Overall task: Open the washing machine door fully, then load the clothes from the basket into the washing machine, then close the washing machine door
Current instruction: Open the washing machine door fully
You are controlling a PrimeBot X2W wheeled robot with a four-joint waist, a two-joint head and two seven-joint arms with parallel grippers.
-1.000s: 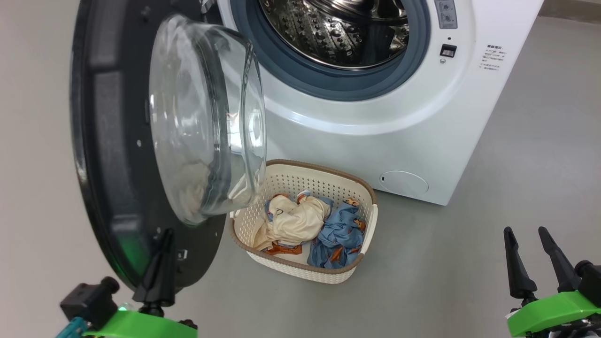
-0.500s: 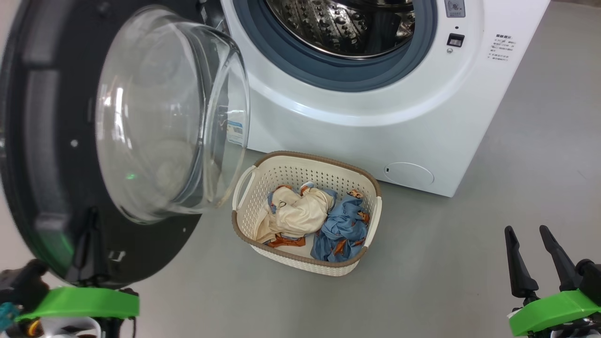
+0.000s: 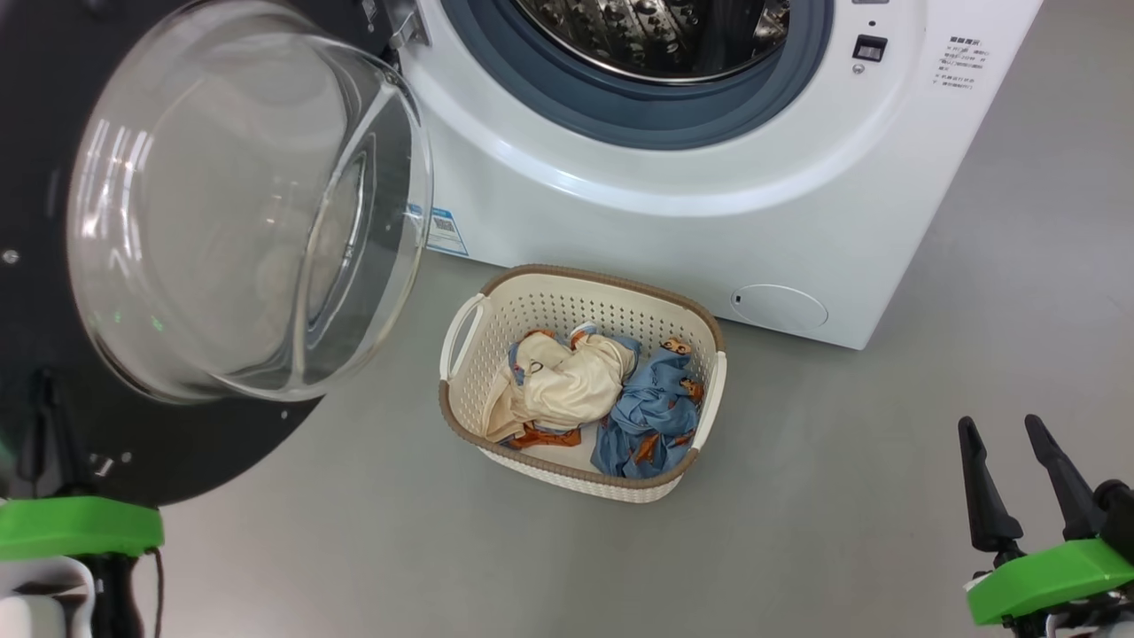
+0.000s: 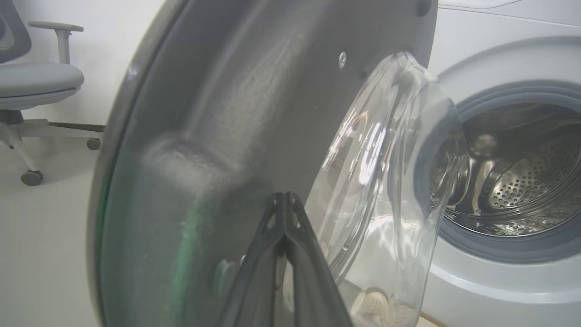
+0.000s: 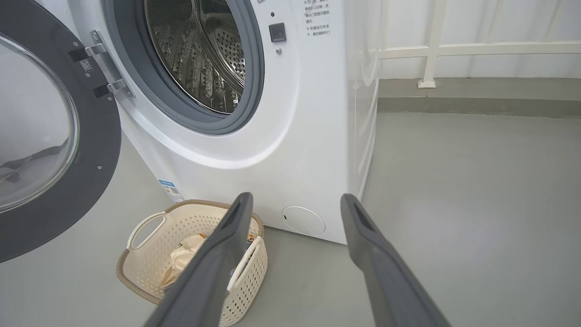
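Note:
The washing machine door (image 3: 239,204) stands swung out to the left, its glass bowl facing the white washing machine (image 3: 691,230) and the bare steel drum (image 3: 656,35). My left gripper (image 3: 40,390) is shut with nothing between its fingers. In the left wrist view its joined fingertips (image 4: 283,196) rest against the door's (image 4: 218,136) black inner face, beside the glass. The basket (image 3: 602,279) sits on the floor before the machine and holds the clothes, a cream garment (image 3: 567,385) and a light blue one (image 3: 651,416). My right gripper (image 3: 998,424) hangs open at the lower right, well clear of the basket (image 5: 150,268).
A round white flap (image 3: 780,307) and a blue label (image 3: 440,230) mark the machine's lower front. An office chair (image 4: 32,81) stands on the far side of the door. A white railing (image 5: 435,50) runs along the wall right of the machine. Grey floor (image 3: 842,496) lies around the basket.
The door has swung further open to the left, and my left gripper went left with it. The head view has shifted a little. My right gripper has stayed where it was.

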